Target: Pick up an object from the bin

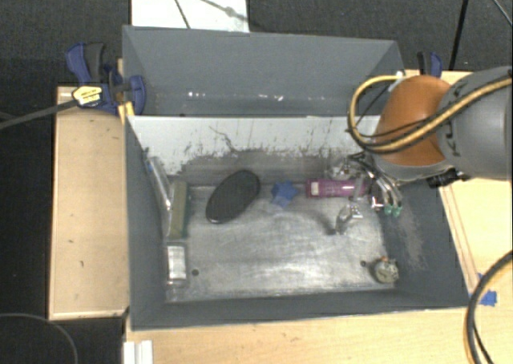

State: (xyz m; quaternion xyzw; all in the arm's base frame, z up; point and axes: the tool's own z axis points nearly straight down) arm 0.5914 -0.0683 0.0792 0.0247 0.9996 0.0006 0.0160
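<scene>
My gripper [347, 216] hangs low over the right part of the bin floor, at the right end of a purple tube-like thing [332, 188] that lies flat near the back wall. A small blue piece [283, 192] rests left of the tube. Further left lies a black oval object [232, 196]. A small round greenish thing [386, 271] sits near the front right corner, below and to the right of the gripper. Nothing shows as held.
Along the left wall lie a long greenish bar [178, 210], a thin pale strip [157, 182] and a clear little block [175, 263]. The arm with its orange cover and cables comes in over the right rim.
</scene>
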